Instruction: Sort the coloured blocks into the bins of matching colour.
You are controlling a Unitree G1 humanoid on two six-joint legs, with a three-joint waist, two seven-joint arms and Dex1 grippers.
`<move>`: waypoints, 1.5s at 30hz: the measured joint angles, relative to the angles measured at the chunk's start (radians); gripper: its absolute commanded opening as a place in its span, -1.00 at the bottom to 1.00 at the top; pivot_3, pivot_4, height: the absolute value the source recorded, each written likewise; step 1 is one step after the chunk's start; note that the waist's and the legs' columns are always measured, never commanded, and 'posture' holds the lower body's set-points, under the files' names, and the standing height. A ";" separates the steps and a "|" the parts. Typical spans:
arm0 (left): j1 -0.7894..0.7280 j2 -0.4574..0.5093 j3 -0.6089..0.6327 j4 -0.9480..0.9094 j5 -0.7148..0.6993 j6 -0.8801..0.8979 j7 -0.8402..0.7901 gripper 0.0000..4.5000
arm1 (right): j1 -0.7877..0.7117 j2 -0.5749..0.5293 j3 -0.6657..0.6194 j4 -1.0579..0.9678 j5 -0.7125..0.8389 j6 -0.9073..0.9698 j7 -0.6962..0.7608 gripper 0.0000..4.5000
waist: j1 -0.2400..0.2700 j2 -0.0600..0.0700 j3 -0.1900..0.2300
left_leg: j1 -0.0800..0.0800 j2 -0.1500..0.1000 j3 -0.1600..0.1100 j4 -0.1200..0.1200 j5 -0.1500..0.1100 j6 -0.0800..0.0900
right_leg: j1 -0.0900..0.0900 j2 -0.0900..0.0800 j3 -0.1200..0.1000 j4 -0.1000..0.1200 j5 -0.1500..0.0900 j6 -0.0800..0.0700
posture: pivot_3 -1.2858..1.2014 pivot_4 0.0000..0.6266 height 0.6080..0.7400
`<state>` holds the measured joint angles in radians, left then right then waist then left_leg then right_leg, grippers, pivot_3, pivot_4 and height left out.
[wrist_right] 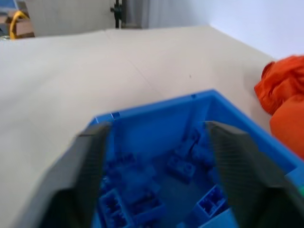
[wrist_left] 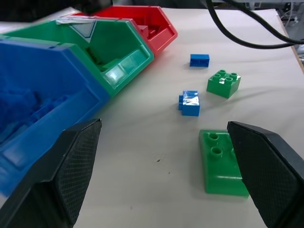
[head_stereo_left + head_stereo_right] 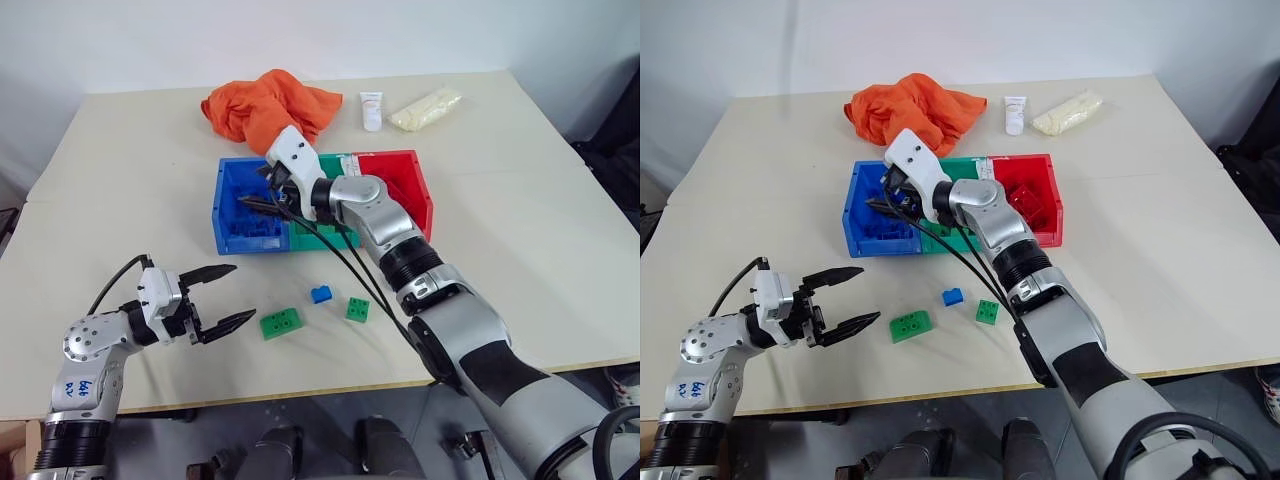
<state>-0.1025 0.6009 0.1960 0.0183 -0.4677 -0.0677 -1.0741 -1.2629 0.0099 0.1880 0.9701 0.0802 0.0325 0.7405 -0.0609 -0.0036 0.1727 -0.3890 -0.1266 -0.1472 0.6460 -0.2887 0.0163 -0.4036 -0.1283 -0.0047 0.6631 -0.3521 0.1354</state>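
While spread wide and empty, left gripper (image 3: pixel 226 297) hovers beside sloped green brick (image 3: pixel 278 323); small blue brick (image 3: pixel 321 294) and square green brick (image 3: pixel 358 309) lie loose on table (image 3: pixel 520 250); right gripper (image 3: pixel 883 201), jaws parted, holding nothing, hangs over blue bin (image 3: pixel 226 205) of blue bricks (image 1: pixel 183 166).
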 measured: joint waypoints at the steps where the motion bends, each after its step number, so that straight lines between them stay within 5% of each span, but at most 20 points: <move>1: -0.002 0.000 0.000 0.000 0.000 0.000 0.000 1.00 | -0.006 0.000 -0.002 0.012 -0.003 -0.015 -0.002 0.98 | -0.001 0.000 0.000 | 0.000 0.000 0.000 0.000 0.000 0.000 | 0.000 0.000 0.000 0.000 0.000 0.000 | 0.03 -0.52 1.00; 8: -0.026 0.002 -0.002 0.012 0.000 0.000 -0.009 1.00 | 0.066 -0.084 -0.042 -0.188 0.035 -0.017 0.127 0.98 | 0.003 0.000 0.000 | 0.000 0.000 -0.001 0.000 0.000 0.000 | 0.000 0.000 0.000 0.000 0.000 0.000 | 0.03 -0.52 1.00; 17: -0.123 -0.003 -0.030 0.104 0.005 -0.010 -0.049 1.00 | 0.469 -0.406 -0.071 -0.821 0.222 0.285 0.374 0.98 | 0.015 0.000 0.000 | -0.002 0.000 -0.001 0.002 0.000 0.000 | -0.001 -0.001 0.000 -0.003 0.000 0.000 | 0.03 -0.52 1.00; 29: -0.212 -0.010 -0.058 0.236 0.020 -0.048 -0.117 1.00 | 1.077 -0.869 -0.415 -1.130 0.303 0.473 0.369 0.98 | 0.053 -0.001 0.000 | -0.001 0.002 0.013 0.002 -0.001 0.002 | -0.002 0.000 0.006 -0.006 0.000 0.000 | 0.03 -0.52 1.00; 34: -0.241 -0.010 -0.060 0.263 0.024 -0.051 -0.133 1.00 | 1.164 -0.888 -0.427 -1.174 0.302 0.488 0.344 0.98 | 0.056 -0.002 0.000 | 0.001 0.002 0.020 0.003 0.000 0.003 | -0.002 0.001 0.007 -0.005 0.000 0.000 | 0.03 -0.52 1.00; 45: -0.244 -0.021 -0.075 0.250 0.028 -0.051 -0.137 1.00 | 0.911 -0.742 -0.201 -1.013 0.239 0.441 0.273 0.98 | 0.056 -0.003 0.001 | 0.001 0.002 0.020 0.002 -0.001 0.004 | -0.004 0.000 0.009 -0.005 0.000 0.001 | 0.03 -0.52 1.00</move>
<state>-0.3464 0.5795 0.1214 0.2685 -0.4401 -0.1189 -1.2108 -0.3519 -0.7316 -0.0133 -0.0424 0.3195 0.4736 1.0137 -0.0050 -0.0069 0.1739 -0.3884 -0.1242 -0.1270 0.6483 -0.2894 0.0202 -0.4073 -0.1281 0.0040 0.6580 -0.3517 0.1365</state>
